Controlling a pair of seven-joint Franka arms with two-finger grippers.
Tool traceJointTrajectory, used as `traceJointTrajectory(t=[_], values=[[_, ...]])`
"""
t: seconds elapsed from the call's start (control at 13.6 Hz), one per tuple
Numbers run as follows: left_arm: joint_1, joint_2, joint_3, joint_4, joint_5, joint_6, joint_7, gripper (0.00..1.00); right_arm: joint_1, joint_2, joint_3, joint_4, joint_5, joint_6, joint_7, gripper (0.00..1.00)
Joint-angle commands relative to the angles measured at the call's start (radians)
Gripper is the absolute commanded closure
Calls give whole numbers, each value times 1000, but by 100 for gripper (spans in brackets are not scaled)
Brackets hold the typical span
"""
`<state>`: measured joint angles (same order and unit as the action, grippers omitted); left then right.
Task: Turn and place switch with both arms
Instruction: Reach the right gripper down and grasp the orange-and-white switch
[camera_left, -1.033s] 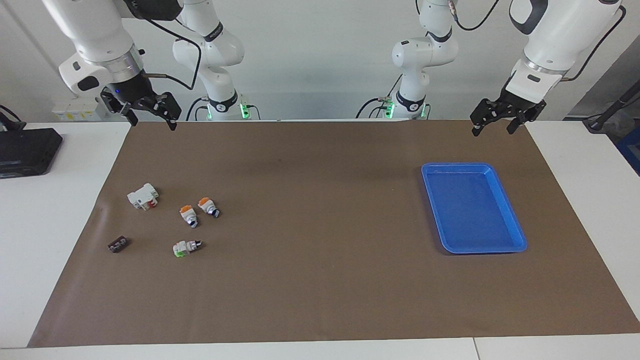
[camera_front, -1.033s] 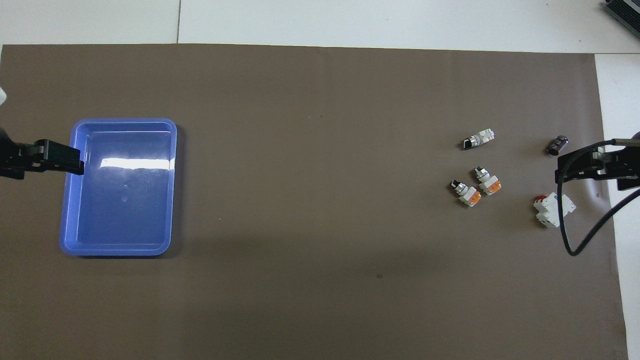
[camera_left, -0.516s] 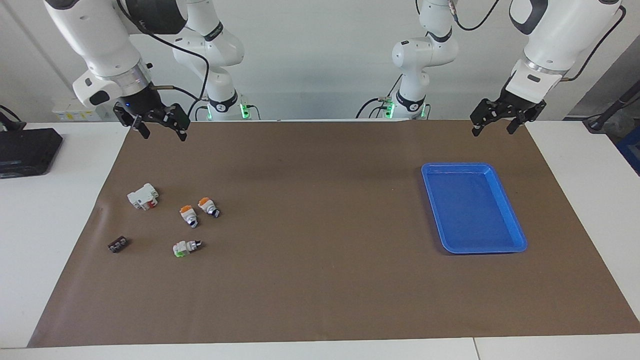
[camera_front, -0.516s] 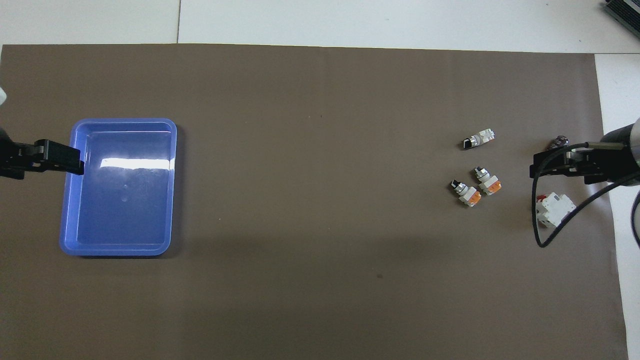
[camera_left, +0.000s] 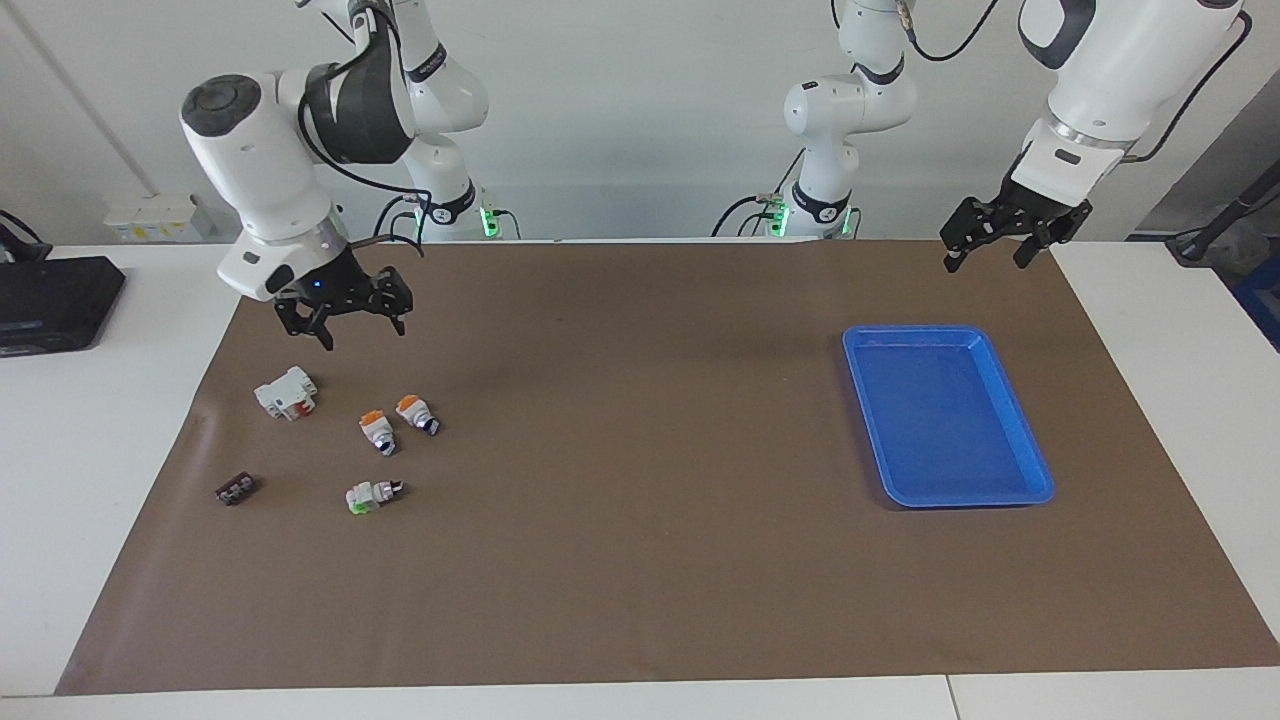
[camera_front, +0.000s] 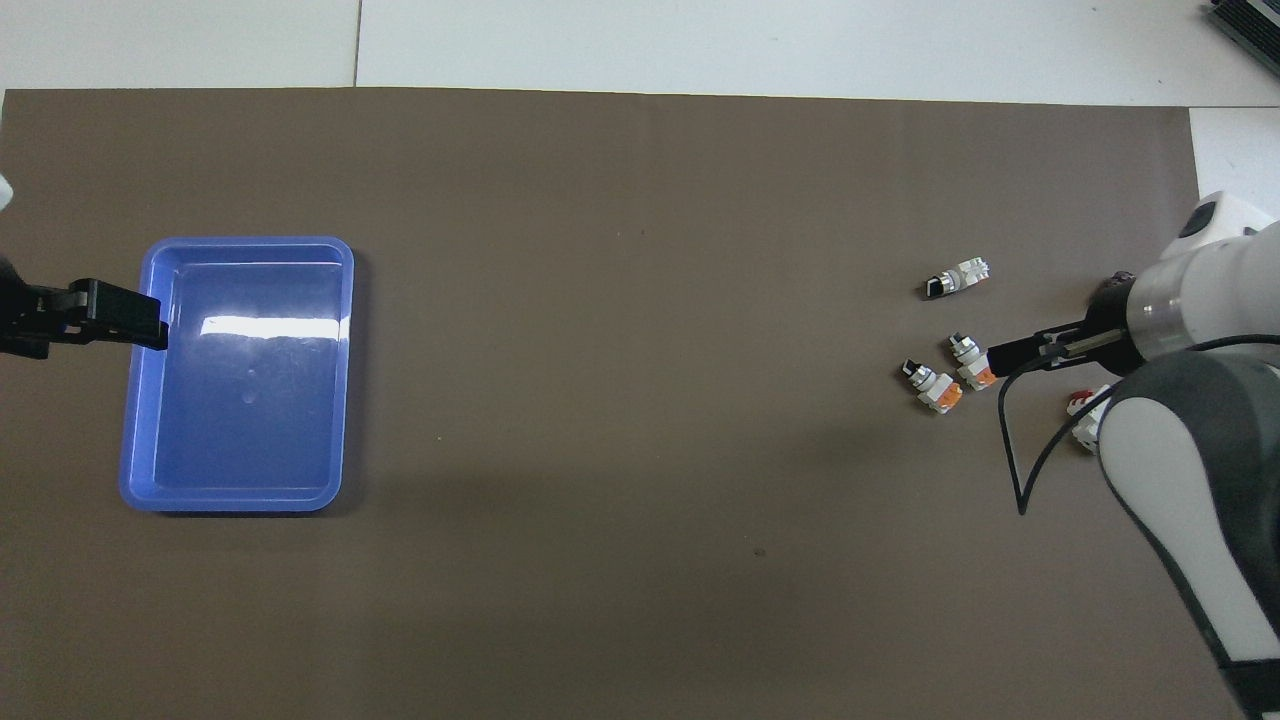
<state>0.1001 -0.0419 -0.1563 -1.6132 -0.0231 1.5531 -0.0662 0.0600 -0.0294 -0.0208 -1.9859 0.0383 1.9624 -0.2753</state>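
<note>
Right gripper (camera_left: 343, 318) is hanging in the air with its fingers wide and nothing in them, over the mat near the white block (camera_left: 286, 392). It has come down and in from the mat's edge, where it was a moment ago. Three switches are lying on their sides on the mat at the right arm's end of the worktop. Two orange ones, switch one (camera_left: 377, 431) and switch two (camera_left: 415, 413), are lying side by side, just under and a bit farther out from the gripper. Their long sides are running slantwise, with the black knobs pointing away from the robots. A green switch (camera_left: 370, 494) is lying farther from the robots. The right arm is much the nearer one. Left gripper (camera_left: 1005, 236) is waiting, wide and holding nothing, over the mat by the tray (camera_left: 1012, 410), and it has not moved. The tray has nothing in it.
</note>
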Motion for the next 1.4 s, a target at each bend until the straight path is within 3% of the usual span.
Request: traceJointTrajectory(t=[0.0, 0.22, 0.66, 0.89, 1.33], values=[[4, -24, 0, -27, 9, 5, -9, 0, 3, -1, 2, -135, 18, 117, -201, 0], [4, -24, 0, -27, 9, 5, -9, 0, 21, 20, 2, -279, 18, 295, -372, 0], [4, -24, 0, -27, 11, 5, -9, 0, 32, 164, 1, -294, 18, 518, -519, 0], [4, -24, 0, -27, 9, 5, -9, 0, 5, 169, 1, -295, 18, 533, -642, 0], [4, -24, 0, -27, 9, 5, -9, 0, -11, 160, 1, -352, 18, 546, -647, 2]])
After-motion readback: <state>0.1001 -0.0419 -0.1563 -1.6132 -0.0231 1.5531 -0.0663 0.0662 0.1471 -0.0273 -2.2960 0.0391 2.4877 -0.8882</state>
